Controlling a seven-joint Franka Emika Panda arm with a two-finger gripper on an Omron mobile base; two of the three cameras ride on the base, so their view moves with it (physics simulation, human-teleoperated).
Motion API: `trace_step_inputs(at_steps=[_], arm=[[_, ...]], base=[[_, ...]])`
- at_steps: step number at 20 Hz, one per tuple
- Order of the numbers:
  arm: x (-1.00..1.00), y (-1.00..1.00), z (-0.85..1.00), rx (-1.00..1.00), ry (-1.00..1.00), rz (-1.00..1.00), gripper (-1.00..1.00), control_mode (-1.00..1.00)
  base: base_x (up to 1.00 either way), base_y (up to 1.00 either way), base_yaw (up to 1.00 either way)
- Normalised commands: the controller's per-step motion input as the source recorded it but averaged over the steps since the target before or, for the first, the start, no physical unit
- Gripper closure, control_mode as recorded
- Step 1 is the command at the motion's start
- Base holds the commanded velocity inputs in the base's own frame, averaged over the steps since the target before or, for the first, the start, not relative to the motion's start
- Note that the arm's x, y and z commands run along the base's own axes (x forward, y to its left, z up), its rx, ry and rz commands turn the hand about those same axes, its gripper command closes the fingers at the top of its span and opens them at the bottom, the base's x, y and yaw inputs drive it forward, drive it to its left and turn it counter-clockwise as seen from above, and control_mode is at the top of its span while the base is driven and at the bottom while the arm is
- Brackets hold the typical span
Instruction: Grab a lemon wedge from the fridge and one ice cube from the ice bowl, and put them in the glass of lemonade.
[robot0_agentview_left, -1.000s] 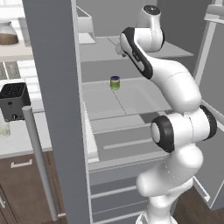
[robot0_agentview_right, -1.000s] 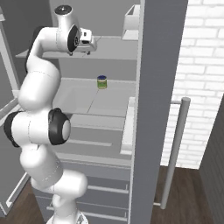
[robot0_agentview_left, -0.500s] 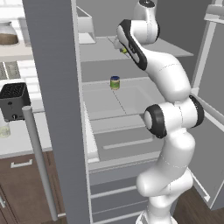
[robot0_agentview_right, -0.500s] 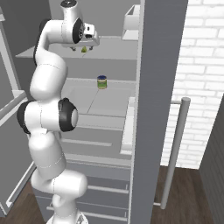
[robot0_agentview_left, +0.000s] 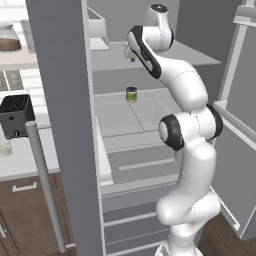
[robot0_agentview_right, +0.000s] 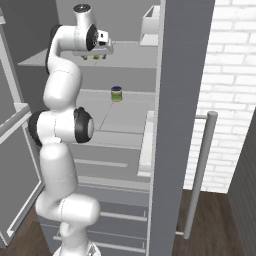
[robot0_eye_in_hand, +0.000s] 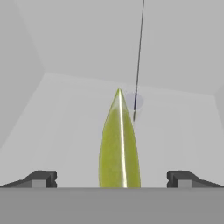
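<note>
The lemon wedge (robot0_eye_in_hand: 119, 144), a slim yellow-green sliver standing on edge, lies on an upper shelf inside the open fridge (robot0_agentview_left: 60, 100), squarely between the two dark fingertips (robot0_eye_in_hand: 41, 178) of the robot's gripper (robot0_eye_in_hand: 112, 179), whose fingers stand spread wide to either side of it and touch nothing. From the right base camera the gripper (robot0_agentview_right: 96, 56) hangs at shelf level with a speck of yellow-green just beneath it, and a small green jar with a blue lid (robot0_agentview_right: 116, 94) sits one shelf lower, well apart from the action. The arm appears poised for the pinch, the first half of the job, with the ice and the glass of lemonade not yet dealt with. The risk here is the wedge's shape: thin, tapered and balanced on its edge, it could tip over or squirt forward out of the closing fingers if they meet it off-centre or too high, and a nudge might push it deeper along the shelf.
</note>
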Motion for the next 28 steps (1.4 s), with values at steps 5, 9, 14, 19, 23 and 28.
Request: trace_step_inputs(at_steps=[5, 9, 14, 19, 23, 28], arm=[[0.20, 0.00, -0.02, 0.00, -0.02, 0.00, -1.00, -1.00], [-0.02, 0.00, 0.00, 0.00, 0.00, 0.00, -1.00, -1.00], [0.00, 0.00, 0.03, 0.00, -0.09, 0.00, -1.00, -1.00], [0.15, 0.00, -0.01, 0.00, -0.08, 0.00, -1.00, -1.00], [0.08, 0.00, -0.23, 0.00, 0.00, 0.00, -1.00, -1.00], [0.00, 0.00, -0.24, 0.00, 0.00, 0.00, -1.00, -1.00]], base=[[0.00, 0.00, 0.00], [0.00, 0.00, 0.00], [0.00, 0.00, 0.00], [0.00, 0.00, 0.00], [0.00, 0.00, 0.00], [0.00, 0.00, 0.00]])
